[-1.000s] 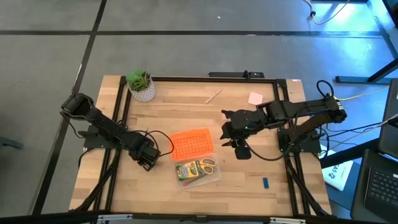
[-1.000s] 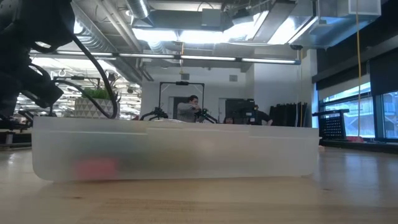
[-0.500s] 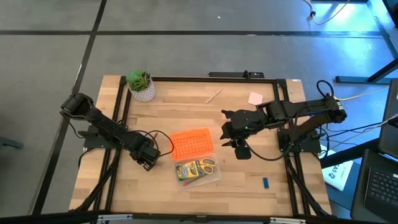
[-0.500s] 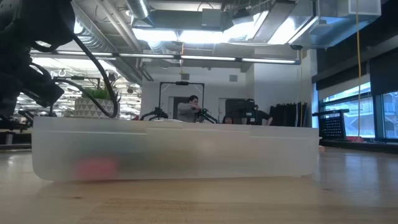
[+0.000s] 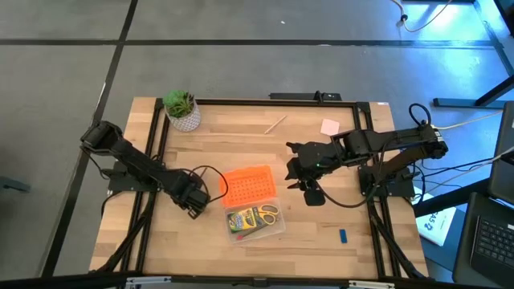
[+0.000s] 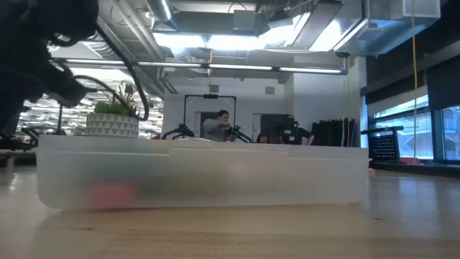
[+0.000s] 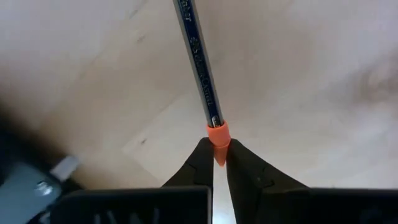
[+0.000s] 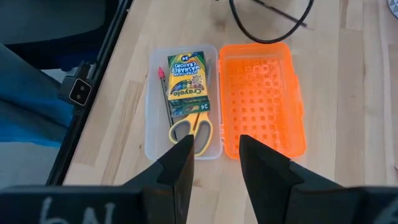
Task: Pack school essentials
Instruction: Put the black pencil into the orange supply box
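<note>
The clear case (image 5: 255,218) lies open near the table's near edge, its orange perforated lid (image 5: 247,185) flat on the far side. Inside lie the green-and-yellow crayon box (image 8: 186,84), yellow-handled scissors (image 8: 189,129) and a red-tipped pencil (image 8: 164,90). My left gripper (image 5: 195,202) is left of the case, shut on a dark blue pencil (image 7: 199,62). My right gripper (image 8: 214,140) hovers open right of the lid (image 5: 295,172). The pale wooden pencil (image 5: 275,124), pink note pad (image 5: 329,126) and blue eraser (image 5: 342,235) lie on the table. My left gripper pinches the dark pencil by its orange end cap (image 7: 217,134), only at the fingertips (image 7: 202,155). The pencil sticks out sideways from the fingers, across them. Whether its far end touches the table cannot be told.
A green potted plant (image 5: 181,110) stands at the table's far left corner. A black cable (image 5: 345,201) lies right of the right gripper. In the low view the case's translucent wall (image 6: 201,176) blocks most of the table; people stand in the room behind.
My left gripper, now shut on the pencil, has shifted a little toward the table's right, closer to the case. In the low view the left arm has moved aside and shows more of the plant. The right arm has kept still.
</note>
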